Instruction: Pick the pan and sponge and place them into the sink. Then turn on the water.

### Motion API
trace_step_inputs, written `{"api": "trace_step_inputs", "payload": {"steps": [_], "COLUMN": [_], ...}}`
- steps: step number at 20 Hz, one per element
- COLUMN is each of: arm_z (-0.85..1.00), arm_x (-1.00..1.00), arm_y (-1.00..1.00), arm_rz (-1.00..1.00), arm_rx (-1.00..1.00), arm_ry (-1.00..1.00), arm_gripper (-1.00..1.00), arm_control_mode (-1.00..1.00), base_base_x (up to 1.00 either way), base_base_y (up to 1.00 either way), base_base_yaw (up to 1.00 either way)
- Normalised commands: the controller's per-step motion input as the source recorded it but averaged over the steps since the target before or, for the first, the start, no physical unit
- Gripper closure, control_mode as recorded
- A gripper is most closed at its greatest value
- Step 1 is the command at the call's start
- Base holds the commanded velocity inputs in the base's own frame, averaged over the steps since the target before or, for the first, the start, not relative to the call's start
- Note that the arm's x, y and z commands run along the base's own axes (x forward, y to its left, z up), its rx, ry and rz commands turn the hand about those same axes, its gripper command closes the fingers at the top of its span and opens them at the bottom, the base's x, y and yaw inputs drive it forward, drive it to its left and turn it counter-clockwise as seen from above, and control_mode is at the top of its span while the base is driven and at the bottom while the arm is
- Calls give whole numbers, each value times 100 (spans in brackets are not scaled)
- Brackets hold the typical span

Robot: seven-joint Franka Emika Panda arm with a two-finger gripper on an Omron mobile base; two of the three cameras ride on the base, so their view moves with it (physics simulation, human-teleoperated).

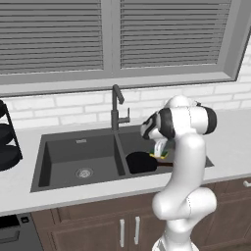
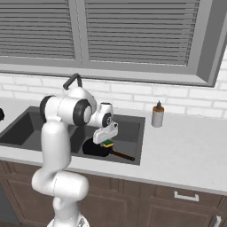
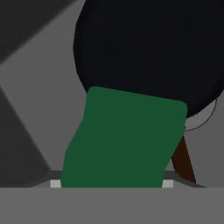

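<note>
My gripper hangs over the right basin of the dark grey sink, shut on the sponge. The sponge shows a green top over a yellow body; in the hand view its green face sits between my fingertips. Just below it, the black pan lies on the right basin floor. The pan points its thin handle toward the front right, and the hand view has the pan beyond the sponge. The water is out of view.
The dark gooseneck faucet stands behind the sink's centre divider. A soap bottle stands on the white counter right of the sink. A black wire rack stands at the far left.
</note>
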Motion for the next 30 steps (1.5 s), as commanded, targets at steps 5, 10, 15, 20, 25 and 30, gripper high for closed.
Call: {"api": "trace_step_inputs", "payload": {"steps": [5, 10, 15, 20, 25, 30], "arm_z": [-45, -45, -40, -25, -1, -1], "arm_x": [44, 33, 17, 14, 0, 4], "arm_y": [0, 0, 0, 0, 0, 8], "arm_rz": [0, 0, 0, 0, 0, 0], "arm_rx": [0, 0, 0, 4, 0, 0], "arm_ry": [0, 0, 0, 0, 0, 0], "arm_gripper": [100, 100, 100, 100, -100, -100], "arm_control_mode": [-100, -100, -100, -100, -100, -100], "base_base_x": [0, 0, 0, 0, 0, 0], "base_base_y": [0, 0, 0, 0, 0, 0], "base_base_yaw": [0, 0, 0, 0, 0, 0]}}
